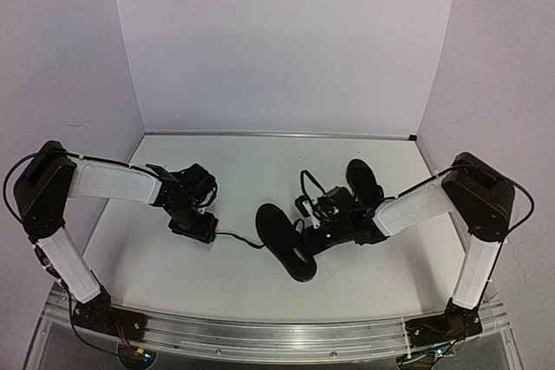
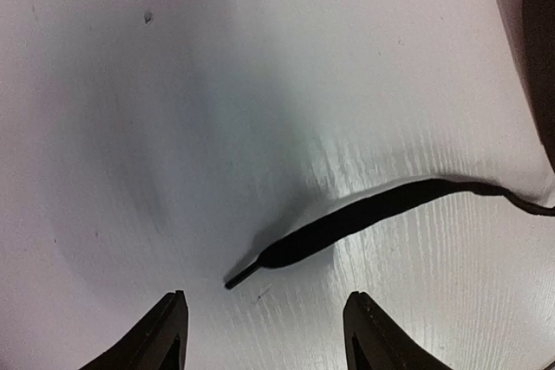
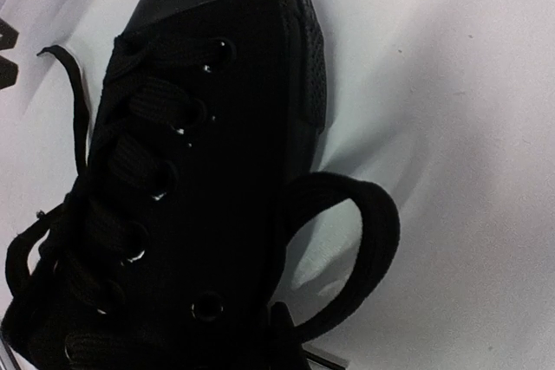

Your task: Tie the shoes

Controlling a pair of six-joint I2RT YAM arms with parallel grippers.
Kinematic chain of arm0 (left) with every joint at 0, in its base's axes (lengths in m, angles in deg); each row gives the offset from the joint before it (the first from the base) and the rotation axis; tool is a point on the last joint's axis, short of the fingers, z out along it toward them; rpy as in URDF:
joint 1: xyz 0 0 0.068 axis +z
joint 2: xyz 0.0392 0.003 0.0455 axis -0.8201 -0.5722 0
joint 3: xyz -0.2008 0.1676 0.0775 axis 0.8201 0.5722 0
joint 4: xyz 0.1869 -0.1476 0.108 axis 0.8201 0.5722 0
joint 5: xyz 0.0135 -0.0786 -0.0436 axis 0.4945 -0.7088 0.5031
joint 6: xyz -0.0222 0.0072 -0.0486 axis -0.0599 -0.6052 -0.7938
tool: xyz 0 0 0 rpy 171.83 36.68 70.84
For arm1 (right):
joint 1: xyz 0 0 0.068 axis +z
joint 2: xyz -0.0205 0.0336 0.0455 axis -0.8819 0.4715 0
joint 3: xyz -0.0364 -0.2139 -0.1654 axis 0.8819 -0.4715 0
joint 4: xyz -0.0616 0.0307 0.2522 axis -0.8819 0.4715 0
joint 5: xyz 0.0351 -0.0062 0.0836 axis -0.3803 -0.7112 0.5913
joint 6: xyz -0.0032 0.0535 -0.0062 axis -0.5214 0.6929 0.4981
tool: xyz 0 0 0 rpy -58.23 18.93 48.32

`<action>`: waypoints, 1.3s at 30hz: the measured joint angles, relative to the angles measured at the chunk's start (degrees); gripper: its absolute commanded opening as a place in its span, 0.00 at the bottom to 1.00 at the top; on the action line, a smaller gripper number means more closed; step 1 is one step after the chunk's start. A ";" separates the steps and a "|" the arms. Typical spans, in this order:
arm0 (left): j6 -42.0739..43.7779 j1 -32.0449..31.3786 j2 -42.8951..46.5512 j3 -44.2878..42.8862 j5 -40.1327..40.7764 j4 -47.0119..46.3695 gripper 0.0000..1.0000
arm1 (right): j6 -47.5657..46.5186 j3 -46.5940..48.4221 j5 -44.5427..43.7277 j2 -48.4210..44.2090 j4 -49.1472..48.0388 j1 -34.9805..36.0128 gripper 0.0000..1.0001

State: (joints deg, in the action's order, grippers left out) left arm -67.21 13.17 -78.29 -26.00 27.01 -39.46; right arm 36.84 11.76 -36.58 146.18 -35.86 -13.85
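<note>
Two black shoes lie on the white table. The near shoe (image 1: pixel 286 242) lies mid-table, and the far shoe (image 1: pixel 362 181) lies to its right, behind my right arm. A thin black lace (image 2: pixel 364 214) trails left from the near shoe, and its tip (image 2: pixel 234 282) rests flat on the table. My left gripper (image 2: pixel 266 296) hangs open just short of that tip, with nothing between its fingers (image 2: pixel 169 335). My right gripper (image 3: pixel 286 344) is over the near shoe (image 3: pixel 173 171), shut on a loop of lace (image 3: pixel 377 240) that arches off the shoe's side.
White walls close the table (image 1: pixel 173 275) at the back and both sides. A metal rail (image 1: pixel 260 335) runs along the near edge between the arm bases. A small dark speck (image 2: pixel 147 16) marks the tabletop ahead of my left gripper.
</note>
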 measured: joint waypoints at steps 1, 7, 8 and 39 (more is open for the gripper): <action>1.28 0.55 -0.64 -0.47 -1.02 -0.08 0.60 | -0.06 0.40 0.37 0.38 -0.10 0.33 0.00; 8.08 1.55 -5.09 -3.49 -7.80 -1.24 0.51 | -0.07 1.26 2.11 1.32 -0.53 2.59 0.00; 8.87 1.55 -5.83 -3.66 -8.35 -1.68 0.48 | -0.05 1.26 2.31 1.32 -0.50 2.77 0.00; 21.67 8.95 -8.97 -11.46 -12.76 5.35 0.56 | 2.29 0.96 3.12 1.32 -0.96 4.80 0.00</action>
State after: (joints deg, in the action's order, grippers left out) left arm -45.54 22.12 -87.26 -37.46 14.25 -34.11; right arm 39.13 12.71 -33.46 147.49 -36.82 -9.05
